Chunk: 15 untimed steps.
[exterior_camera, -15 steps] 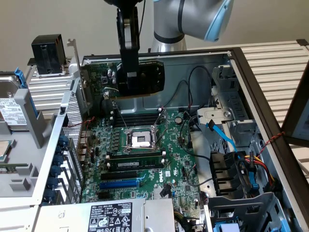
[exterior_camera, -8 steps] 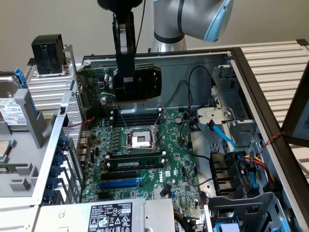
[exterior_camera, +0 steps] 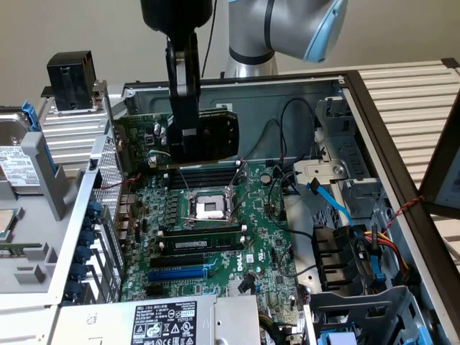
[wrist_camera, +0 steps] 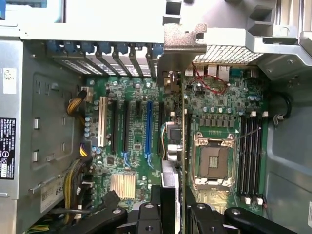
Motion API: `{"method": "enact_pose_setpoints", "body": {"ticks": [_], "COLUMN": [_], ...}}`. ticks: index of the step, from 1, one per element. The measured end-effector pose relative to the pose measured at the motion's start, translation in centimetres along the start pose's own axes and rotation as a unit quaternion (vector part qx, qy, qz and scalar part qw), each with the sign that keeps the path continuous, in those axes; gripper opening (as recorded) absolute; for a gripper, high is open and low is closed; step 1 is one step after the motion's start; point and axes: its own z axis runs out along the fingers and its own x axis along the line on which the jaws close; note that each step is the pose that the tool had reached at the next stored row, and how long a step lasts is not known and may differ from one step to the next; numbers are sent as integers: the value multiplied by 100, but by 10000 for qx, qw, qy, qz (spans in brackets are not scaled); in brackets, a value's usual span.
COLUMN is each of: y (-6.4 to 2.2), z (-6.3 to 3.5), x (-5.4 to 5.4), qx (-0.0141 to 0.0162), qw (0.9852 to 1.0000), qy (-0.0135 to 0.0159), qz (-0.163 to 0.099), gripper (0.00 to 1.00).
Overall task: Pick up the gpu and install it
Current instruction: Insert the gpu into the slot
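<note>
The gpu [exterior_camera: 218, 135] hangs in the air over the far part of the open computer case, green board and black shroud upright. My gripper [exterior_camera: 185, 147] comes down from above and is shut on it. In the wrist view the gpu [wrist_camera: 170, 178] is edge-on between my fingers [wrist_camera: 157, 217], its silver bracket [wrist_camera: 183, 45] pointing at the case's rear slot openings. Its edge lies above the green motherboard [wrist_camera: 131, 146], between the blue slot [wrist_camera: 148, 126] and the CPU socket [wrist_camera: 213, 161]. The card is clear of the motherboard [exterior_camera: 237, 244].
The CPU socket [exterior_camera: 208, 208] and memory slots [exterior_camera: 205, 174] lie to one side of the card. A power supply [exterior_camera: 180, 320] is at the front. Cables [exterior_camera: 363, 248] and a drive cage [exterior_camera: 338, 154] fill the exterior view's right. A hard drive [exterior_camera: 16, 162] rests outside on the exterior view's left.
</note>
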Motion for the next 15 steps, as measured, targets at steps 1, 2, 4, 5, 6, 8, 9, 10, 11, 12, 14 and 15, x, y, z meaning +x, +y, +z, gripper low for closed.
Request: {"method": "enact_pose_setpoints", "body": {"ticks": [1, 2, 4, 5, 6, 8, 9, 10, 11, 12, 14, 15], "y": [1, 1, 3, 5, 9, 14, 19, 22, 26, 29, 34, 36], "z": [16, 31, 67, 76, 82, 113, 131, 149, 167, 186, 223, 242], "x": [4, 7, 12, 21, 29, 48, 56, 63, 71, 79, 94, 101], "qx": [5, 10, 11, 10, 9, 5, 4, 3, 3, 3, 2, 2], "qw": [10000, 10000, 9999, 9999, 9999, 9999, 9999, 9999, 9999, 9999, 9998, 9998], "qy": [0, 1, 2, 3, 3, 2, 2, 3, 3, 3, 4, 3], "qz": [28, 62, 119, 124, 126, 133, 139, 146, 153, 162, 184, 195], "gripper": [28, 28, 28, 28, 28, 28, 28, 28, 28, 28, 28, 28]}}
